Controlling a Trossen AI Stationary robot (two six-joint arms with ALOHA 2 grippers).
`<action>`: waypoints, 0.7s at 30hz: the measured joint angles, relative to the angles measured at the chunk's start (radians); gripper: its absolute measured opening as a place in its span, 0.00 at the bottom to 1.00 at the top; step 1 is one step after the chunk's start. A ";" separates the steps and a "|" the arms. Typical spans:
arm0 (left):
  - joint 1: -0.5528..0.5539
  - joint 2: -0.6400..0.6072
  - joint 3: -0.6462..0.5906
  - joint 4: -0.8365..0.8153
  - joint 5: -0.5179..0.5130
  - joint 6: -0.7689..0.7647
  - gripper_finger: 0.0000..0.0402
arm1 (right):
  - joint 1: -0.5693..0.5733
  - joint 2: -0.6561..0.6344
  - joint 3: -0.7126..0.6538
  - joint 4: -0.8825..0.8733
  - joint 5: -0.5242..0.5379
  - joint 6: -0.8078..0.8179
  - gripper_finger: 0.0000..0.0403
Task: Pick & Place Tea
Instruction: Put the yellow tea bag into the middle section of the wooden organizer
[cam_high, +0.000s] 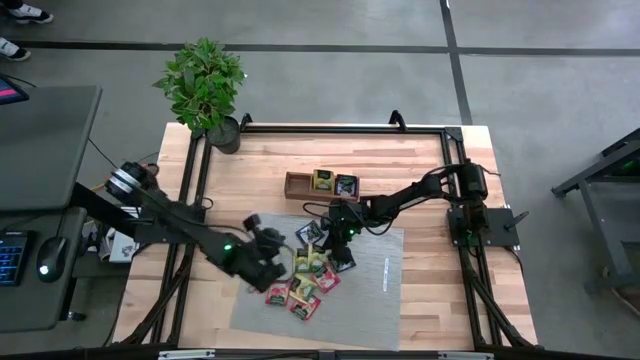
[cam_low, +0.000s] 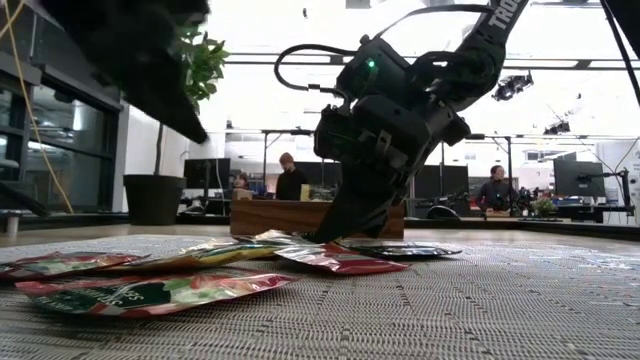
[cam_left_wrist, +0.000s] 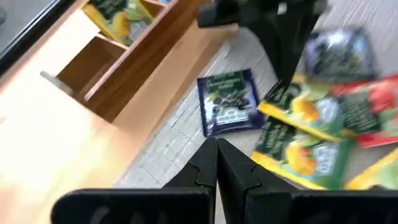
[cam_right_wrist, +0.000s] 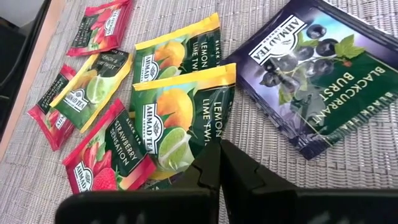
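Note:
Several tea sachets (cam_high: 305, 285), red, yellow and dark, lie scattered on the grey mat (cam_high: 380, 295). My right gripper (cam_right_wrist: 219, 149) reaches down from the table's right side and is shut on a yellow lemon-lime sachet (cam_right_wrist: 180, 115). A dark blackcurrant sachet (cam_right_wrist: 311, 81) lies just beside it. My left gripper (cam_left_wrist: 216, 146) is shut with nothing in it and hovers above the mat at the pile's left (cam_high: 280, 250), pointing toward a blue sachet (cam_left_wrist: 227, 102) and the wooden tray (cam_left_wrist: 124, 68). Two sachets (cam_high: 334, 183) lie in the tray. My right gripper pinches the yellow sachet at one edge, near a corner (cam_right_wrist: 205, 140), between its two fingertips. The fingers slant down from the table's right side (cam_low: 335, 225). The sachet still lies flat, partly over a neighbouring yellow sachet (cam_right_wrist: 168, 59) and a red one (cam_right_wrist: 112, 155).
The brown tray (cam_high: 300, 186) stands just beyond the mat's far edge. A potted plant (cam_high: 205, 85) stands at the far left corner of the table. Bare mat (cam_high: 375, 270) spreads to the right of the pile. People sit in the room behind (cam_low: 290, 175).

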 joint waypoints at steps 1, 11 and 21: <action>-0.021 -0.026 -0.039 0.015 -0.023 -0.050 0.00 | 0.000 -0.005 0.000 -0.004 0.000 0.000 0.00; -0.163 -0.234 -0.356 0.277 -0.156 -0.227 0.00 | -0.021 -0.125 0.002 -0.089 0.051 -0.049 0.00; -0.160 -0.248 -0.471 0.469 -0.216 -0.223 0.00 | -0.067 -0.327 0.002 -0.206 0.158 -0.139 0.00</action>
